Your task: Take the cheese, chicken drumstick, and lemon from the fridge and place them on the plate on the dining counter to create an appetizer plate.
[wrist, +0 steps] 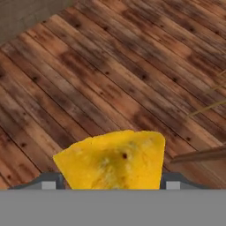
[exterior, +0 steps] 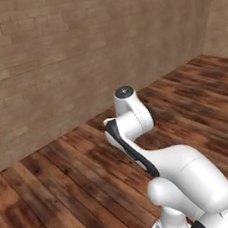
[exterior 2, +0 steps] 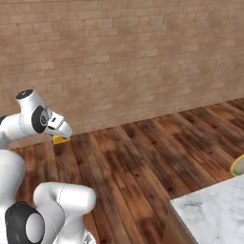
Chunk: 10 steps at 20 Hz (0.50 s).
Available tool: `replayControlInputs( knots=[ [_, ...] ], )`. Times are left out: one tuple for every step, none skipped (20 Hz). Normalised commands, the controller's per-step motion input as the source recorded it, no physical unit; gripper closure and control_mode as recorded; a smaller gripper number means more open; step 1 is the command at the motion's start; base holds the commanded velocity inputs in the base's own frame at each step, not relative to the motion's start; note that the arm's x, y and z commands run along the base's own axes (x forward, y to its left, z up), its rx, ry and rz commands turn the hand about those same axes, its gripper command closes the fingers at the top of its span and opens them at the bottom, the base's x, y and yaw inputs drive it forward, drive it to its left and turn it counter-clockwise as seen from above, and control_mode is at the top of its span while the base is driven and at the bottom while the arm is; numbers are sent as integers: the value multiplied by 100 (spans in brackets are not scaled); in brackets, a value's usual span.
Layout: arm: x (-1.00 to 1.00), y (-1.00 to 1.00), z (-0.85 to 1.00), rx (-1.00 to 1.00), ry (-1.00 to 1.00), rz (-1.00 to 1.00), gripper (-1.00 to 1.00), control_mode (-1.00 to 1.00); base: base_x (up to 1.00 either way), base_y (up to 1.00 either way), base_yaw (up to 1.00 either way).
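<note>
The jaws hold the cheese (wrist: 112, 160) between them above the wooden floor (wrist: 110, 75), probably to carry it toward the marble tabletop (exterior 2: 214, 214).

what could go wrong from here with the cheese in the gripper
1. The cheese hangs in the gripper over bare wooden floor, clear of the dining counter; if the grip slips, it would likely land on the floor.
2. The wedge is tapered, so the hold between the fingers may be unsteady while the base drives.
</note>
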Motion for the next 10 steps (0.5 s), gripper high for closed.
replayControlInputs(
  knots=[
    [0, 0, 0, 0, 0, 0, 100, 100, 88, 29, -61],
    [0, 0, 0, 0, 0, 0, 100, 100, 91, 35, -61],
    [0, 0, 0, 0, 0, 0, 100, 100, 92, 39, -60],
    [0, 0, 0, 0, 0, 0, 100, 100, 92, 46, -60],
    [0, 0, 0, 0, 0, 0, 100, 100, 90, 54, -60],
    [0, 0, 0, 0, 0, 0, 100, 100, 86, 59, -59],
    [0, 0, 0, 0, 0, 0, 100, 100, 83, 64, -58],
    [0, 0, 0, 0, 0, 0, 100, 100, 86, 61, -58],
    [0, 0, 0, 0, 0, 0, 100, 100, 90, 58, -58],
    [0, 0, 0, 0, 0, 0, 100, 100, 93, 56, -58]
  ],
)
